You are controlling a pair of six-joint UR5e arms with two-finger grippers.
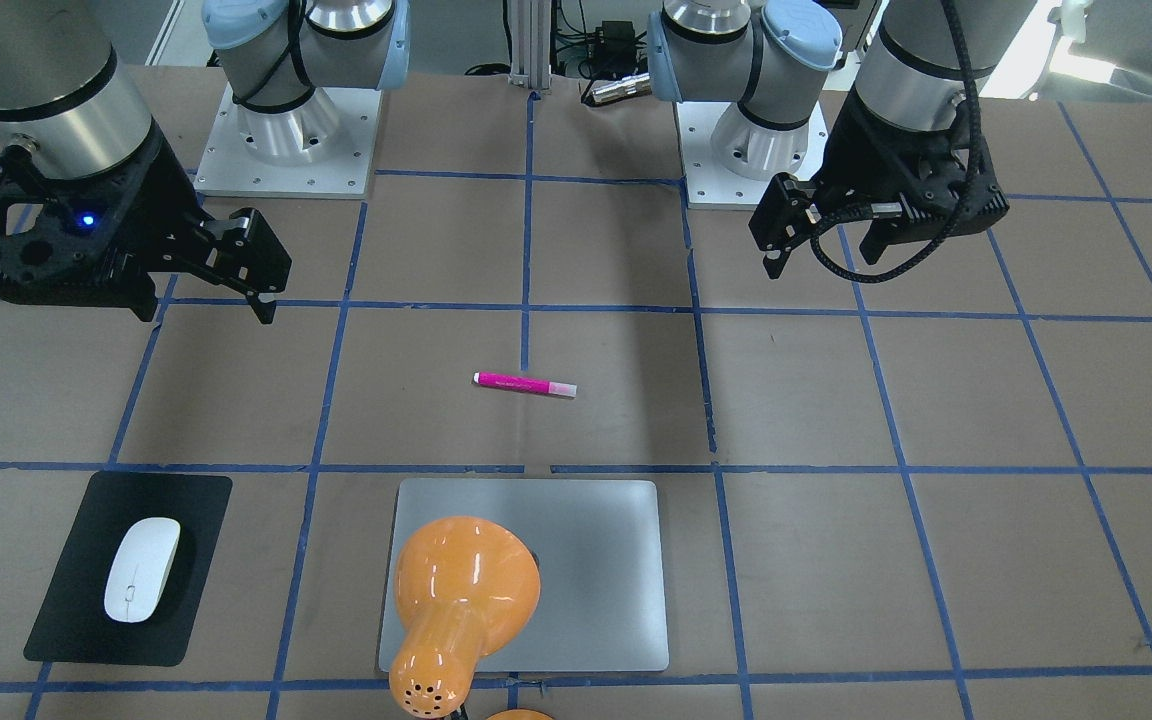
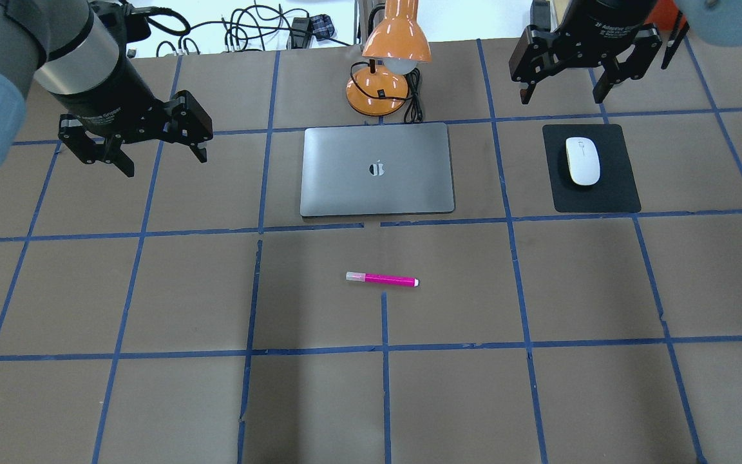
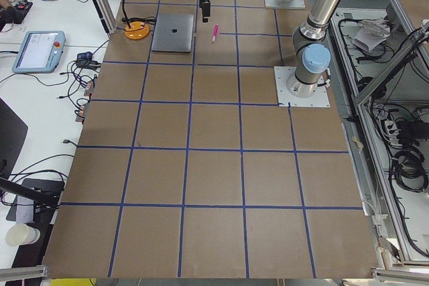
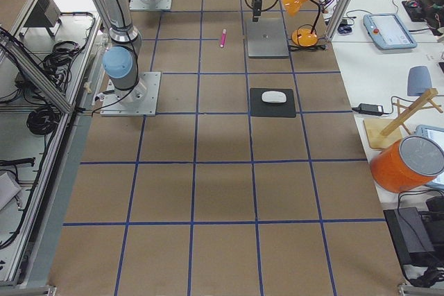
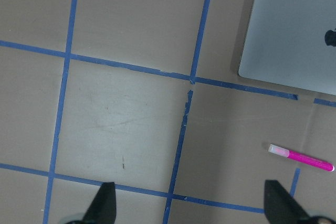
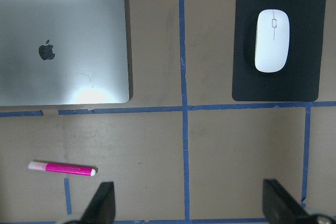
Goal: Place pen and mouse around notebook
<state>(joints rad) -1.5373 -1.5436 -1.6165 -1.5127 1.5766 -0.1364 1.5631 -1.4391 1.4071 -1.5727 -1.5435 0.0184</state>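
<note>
Front view: glossy orange lamp (image 1: pixel 461 600) shade hid part of the notebook (image 2: pixel 377 169). L wrist view cut the notebook off at the frame edge, and both wrist views showed only fingertip ends. Notebook was a flat, matte silver-grey metal slab w/ rounded corners and a dark logo, lying on the brown counter (image 2: pixel 152 290) w/ a blue tape grid. Pen (image 2: pixel 382 280), thin, magenta w/ a pale cap, lay on the robot's side of the notebook, well apart. Mouse (image 2: pixel 582 161), smooth white oval, sat on a thin black mat (image 2: pixel 609 193) to the notebook's right. Left hand (image 2: pixel 165 161) hung left of the notebook, fingers spread, empty. Right hand (image 2: pixel 562 98) hung to the notebook's right, short of the mat, fingers spread, empty.
</note>
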